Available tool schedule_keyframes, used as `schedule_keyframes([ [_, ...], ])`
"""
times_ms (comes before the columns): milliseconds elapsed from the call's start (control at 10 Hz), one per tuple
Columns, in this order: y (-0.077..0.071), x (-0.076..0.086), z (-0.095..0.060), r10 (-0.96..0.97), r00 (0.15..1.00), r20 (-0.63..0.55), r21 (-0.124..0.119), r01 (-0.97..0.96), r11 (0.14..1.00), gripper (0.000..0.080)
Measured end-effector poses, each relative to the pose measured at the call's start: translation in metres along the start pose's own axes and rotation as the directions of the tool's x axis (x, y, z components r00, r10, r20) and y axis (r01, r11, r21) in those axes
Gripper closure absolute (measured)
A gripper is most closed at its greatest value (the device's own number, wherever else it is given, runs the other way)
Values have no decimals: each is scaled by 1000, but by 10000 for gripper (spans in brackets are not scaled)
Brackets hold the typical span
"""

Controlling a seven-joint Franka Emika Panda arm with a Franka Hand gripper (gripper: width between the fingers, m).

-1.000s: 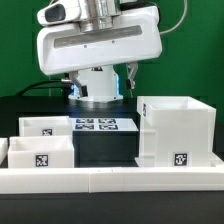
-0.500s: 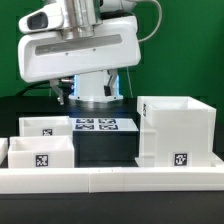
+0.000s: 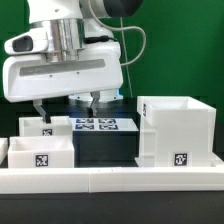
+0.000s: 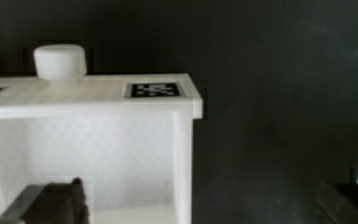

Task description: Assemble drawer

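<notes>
A large white drawer housing (image 3: 178,132) stands at the exterior view's right. Two small white drawer boxes sit at the left, one behind (image 3: 45,126) and one in front (image 3: 40,156). My gripper (image 3: 66,106) hangs open and empty just above the rear small box. In the wrist view that small box (image 4: 87,140) shows a tag on its rim and a white knob (image 4: 60,60) beyond it. The gripper (image 4: 197,205) straddles the box's side wall: one finger (image 4: 51,205) is over its inside, the other is over the black table.
The marker board (image 3: 100,125) lies flat in the middle. A long white rail (image 3: 110,181) runs along the front edge. Cables hang behind the arm.
The arm has moved toward the exterior view's left and lower, from above the marker board to above the rear small box. The gripper stays open.
</notes>
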State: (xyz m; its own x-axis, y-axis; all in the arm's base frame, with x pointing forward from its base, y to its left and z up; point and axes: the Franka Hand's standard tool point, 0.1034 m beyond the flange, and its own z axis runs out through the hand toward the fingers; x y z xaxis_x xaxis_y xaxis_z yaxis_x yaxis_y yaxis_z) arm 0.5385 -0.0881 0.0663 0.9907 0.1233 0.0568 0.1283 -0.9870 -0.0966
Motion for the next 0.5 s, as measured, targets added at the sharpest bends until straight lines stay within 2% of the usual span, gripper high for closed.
schedule_keyframes([
  [300, 6, 1, 25, 0, 1000, 0, -23, 0, 1000, 150],
  [500, 11, 2, 35, 3, 1000, 6, -27, -2, 1000, 150],
])
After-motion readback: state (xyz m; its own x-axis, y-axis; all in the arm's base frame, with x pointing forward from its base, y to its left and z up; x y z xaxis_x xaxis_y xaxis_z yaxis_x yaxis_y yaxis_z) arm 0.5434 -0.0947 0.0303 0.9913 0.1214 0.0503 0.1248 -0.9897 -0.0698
